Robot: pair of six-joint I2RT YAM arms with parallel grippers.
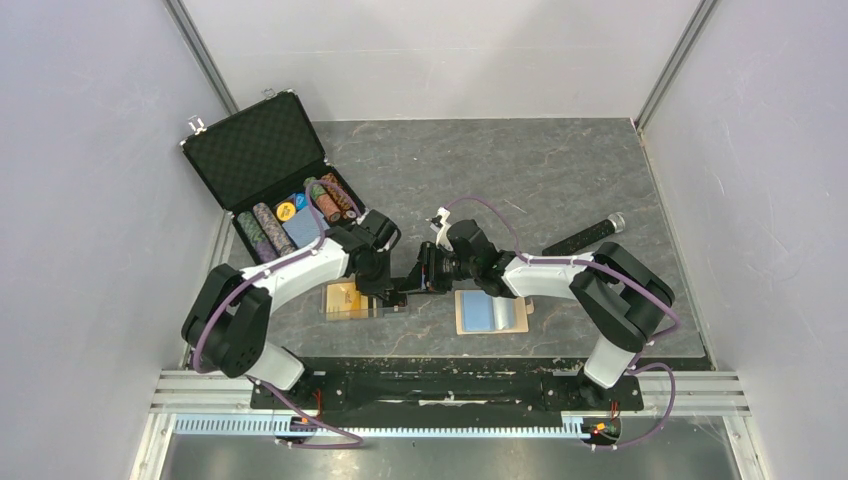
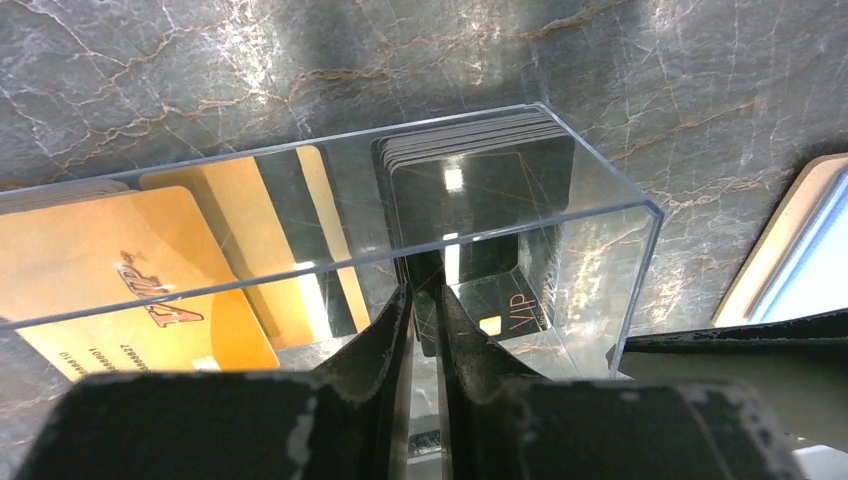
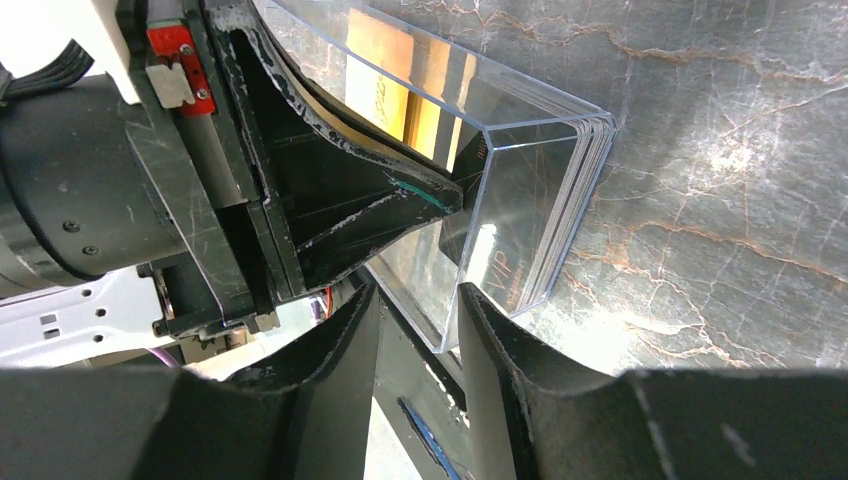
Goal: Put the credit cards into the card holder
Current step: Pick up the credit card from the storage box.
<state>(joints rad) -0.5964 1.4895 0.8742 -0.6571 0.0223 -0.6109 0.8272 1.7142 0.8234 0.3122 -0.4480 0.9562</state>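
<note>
A clear plastic box (image 1: pixel 345 300) lies at the near middle of the table. In the left wrist view it holds orange-gold credit cards (image 2: pixel 130 280) on the left and a stack of black ones (image 2: pixel 480 170) on the right. One black card (image 2: pixel 510 305) marked VIP leans loose inside. My left gripper (image 2: pixel 425 300) reaches into the box, its jaws a narrow slit apart over that card's corner. My right gripper (image 3: pixel 418 300) stands part shut astride the box's corner (image 3: pixel 445 335). The tan card holder (image 1: pixel 490 312) lies open to the right, blue pockets up.
An open black poker-chip case (image 1: pixel 265 150) with chips and a blue deck stands at the back left. A dark handle-like object (image 1: pixel 585 237) lies at the right. Both wrists crowd together over the box, and grey walls enclose the table.
</note>
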